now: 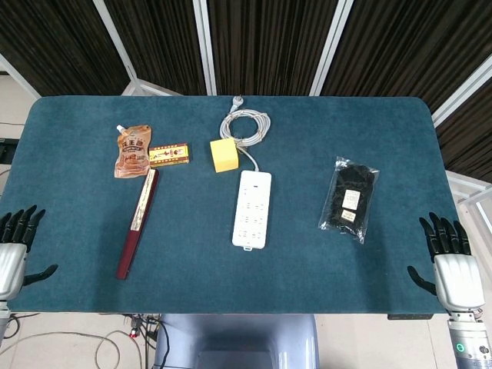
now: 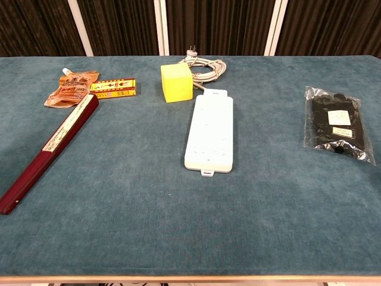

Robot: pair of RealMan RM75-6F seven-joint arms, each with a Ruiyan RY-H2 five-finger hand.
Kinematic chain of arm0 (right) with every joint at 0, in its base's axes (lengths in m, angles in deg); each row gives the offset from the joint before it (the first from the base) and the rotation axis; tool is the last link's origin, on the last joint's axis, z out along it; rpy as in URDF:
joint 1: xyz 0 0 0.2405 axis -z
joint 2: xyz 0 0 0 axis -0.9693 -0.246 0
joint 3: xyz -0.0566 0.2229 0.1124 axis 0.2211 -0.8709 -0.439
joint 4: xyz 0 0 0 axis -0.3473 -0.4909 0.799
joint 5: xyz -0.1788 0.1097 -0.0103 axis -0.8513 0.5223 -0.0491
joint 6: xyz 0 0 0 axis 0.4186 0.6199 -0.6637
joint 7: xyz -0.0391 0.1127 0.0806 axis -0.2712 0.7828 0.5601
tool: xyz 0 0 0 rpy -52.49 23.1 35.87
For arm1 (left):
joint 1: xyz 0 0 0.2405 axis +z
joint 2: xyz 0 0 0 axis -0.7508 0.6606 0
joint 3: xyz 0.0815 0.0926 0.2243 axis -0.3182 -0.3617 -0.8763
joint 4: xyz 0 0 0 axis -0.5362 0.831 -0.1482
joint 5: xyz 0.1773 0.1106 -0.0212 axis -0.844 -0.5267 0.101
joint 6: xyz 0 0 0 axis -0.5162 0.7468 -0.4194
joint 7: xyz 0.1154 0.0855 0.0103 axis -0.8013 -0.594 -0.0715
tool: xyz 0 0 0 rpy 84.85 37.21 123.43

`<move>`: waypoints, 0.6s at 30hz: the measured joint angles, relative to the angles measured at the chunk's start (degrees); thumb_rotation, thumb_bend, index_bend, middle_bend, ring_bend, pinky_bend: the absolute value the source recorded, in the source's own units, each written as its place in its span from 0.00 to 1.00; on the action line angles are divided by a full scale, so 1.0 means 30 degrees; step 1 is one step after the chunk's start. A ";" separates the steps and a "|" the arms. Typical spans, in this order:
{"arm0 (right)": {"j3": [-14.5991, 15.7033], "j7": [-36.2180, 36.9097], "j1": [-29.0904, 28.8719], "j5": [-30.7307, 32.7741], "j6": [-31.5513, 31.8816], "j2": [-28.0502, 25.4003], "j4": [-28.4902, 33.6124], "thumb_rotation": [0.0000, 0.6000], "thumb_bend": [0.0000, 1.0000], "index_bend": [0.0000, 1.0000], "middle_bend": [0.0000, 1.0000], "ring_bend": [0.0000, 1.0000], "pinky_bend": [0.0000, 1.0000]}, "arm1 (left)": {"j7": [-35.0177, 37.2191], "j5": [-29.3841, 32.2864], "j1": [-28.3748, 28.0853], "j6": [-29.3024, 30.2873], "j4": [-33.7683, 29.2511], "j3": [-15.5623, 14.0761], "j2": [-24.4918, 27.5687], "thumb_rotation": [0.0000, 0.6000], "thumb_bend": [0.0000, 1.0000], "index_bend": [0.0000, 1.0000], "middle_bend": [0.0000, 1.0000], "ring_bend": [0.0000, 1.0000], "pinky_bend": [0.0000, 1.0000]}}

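My left hand (image 1: 15, 254) hovers at the table's front left corner, fingers spread and holding nothing; the dark red folded fan (image 1: 137, 224) (image 2: 50, 151) is the thing nearest to it. At the front right corner my right hand (image 1: 450, 265) is spread and empty as well, a little short of the clear bag of black items (image 1: 350, 199) (image 2: 338, 123). A white power strip (image 1: 252, 208) (image 2: 209, 131) lies mid-table, its coiled cord (image 1: 246, 124) behind a yellow cube (image 1: 224, 154) (image 2: 176, 82). Neither hand shows in the chest view.
An orange spouted pouch (image 1: 132, 151) (image 2: 71, 88) and a small yellow-red box (image 1: 170, 155) (image 2: 113, 88) lie at the back left. The teal table (image 1: 84, 200) is backed by dark curtains with white frame bars.
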 measured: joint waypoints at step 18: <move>0.0544 -0.0698 -0.0224 -0.1372 -0.0026 0.0567 -0.0381 1.00 0.30 0.00 0.00 0.00 0.03 | -0.0278 -0.0299 -0.0508 -0.0524 -0.0248 0.0013 -0.0118 1.00 0.00 0.00 0.00 0.00 0.00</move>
